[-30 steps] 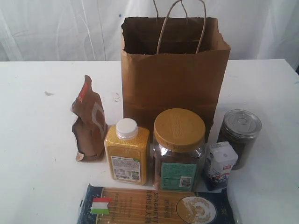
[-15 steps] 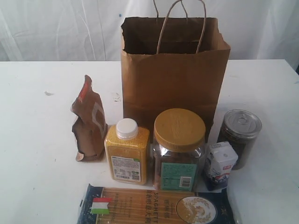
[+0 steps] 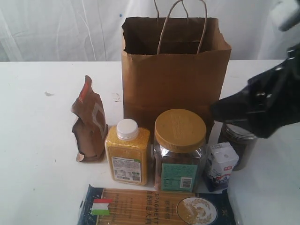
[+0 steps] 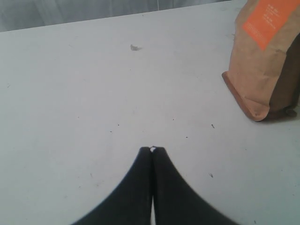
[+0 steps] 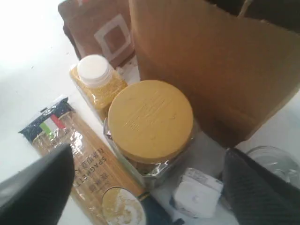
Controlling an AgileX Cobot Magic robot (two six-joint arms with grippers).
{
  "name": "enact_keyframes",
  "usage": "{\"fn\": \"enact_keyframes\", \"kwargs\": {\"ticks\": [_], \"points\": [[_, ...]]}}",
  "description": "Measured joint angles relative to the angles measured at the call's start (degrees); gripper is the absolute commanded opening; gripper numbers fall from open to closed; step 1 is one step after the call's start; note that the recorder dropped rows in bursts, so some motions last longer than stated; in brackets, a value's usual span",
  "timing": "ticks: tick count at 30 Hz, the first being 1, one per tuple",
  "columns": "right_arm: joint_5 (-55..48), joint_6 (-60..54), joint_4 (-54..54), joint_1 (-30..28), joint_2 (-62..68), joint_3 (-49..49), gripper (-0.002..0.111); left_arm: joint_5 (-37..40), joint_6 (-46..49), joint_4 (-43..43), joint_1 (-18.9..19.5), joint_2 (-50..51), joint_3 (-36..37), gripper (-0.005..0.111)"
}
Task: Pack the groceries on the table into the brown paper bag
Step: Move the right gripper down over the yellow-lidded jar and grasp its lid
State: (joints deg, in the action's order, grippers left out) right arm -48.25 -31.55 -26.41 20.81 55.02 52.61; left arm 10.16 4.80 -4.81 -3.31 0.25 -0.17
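The brown paper bag (image 3: 176, 79) stands open at the back of the table (image 3: 37, 154). In front of it are the brown pouch (image 3: 89, 124), yellow bottle (image 3: 127, 152), tan-lidded jar (image 3: 180, 150), white-blue carton (image 3: 220, 165), silver-lidded dark jar (image 3: 240, 143) and, nearest the front, the spaghetti pack (image 3: 154, 208). My right gripper (image 3: 222, 108) hangs above the dark jar, partly hiding it. In the right wrist view it (image 5: 147, 185) is open wide over the jar (image 5: 150, 122) and carton (image 5: 197, 192). My left gripper (image 4: 152, 150) is shut and empty over bare table, apart from the pouch (image 4: 265, 56).
Tiny white lumps (image 3: 48, 93) lie on the table left of the bag, one also in the left wrist view (image 4: 135, 47). A white curtain (image 3: 61, 28) hangs behind the table. The groceries stand close together in front of the bag.
My right arm has come into the exterior view from the right and now hangs over the dark jar. The groceries and the bag have not moved.
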Motion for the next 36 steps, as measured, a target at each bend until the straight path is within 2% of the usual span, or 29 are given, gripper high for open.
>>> {"fn": "enact_keyframes", "kwargs": {"ticks": [4,5,9,13,20,36], "points": [[0.1,-0.2,1.1,5.9,12.3,4.4,0.08,0.0,0.0,0.0,0.0,0.0,0.0,0.0],[0.1,2.1,4.4,7.7,16.0,6.3,0.081,0.0,0.0,0.0,0.0,0.0,0.0,0.0],[-1.0,6.3,11.4,9.9,23.2,10.0,0.084,0.0,0.0,0.0,0.0,0.0,0.0,0.0],[-2.6,6.5,12.6,11.8,27.8,12.3,0.089,0.0,0.0,0.0,0.0,0.0,0.0,0.0],[-2.8,5.5,13.7,12.2,30.4,13.6,0.102,0.0,0.0,0.0,0.0,0.0,0.0,0.0],[-1.3,2.6,14.5,12.3,30.8,14.1,0.102,0.0,0.0,0.0,0.0,0.0,0.0,0.0]]}}
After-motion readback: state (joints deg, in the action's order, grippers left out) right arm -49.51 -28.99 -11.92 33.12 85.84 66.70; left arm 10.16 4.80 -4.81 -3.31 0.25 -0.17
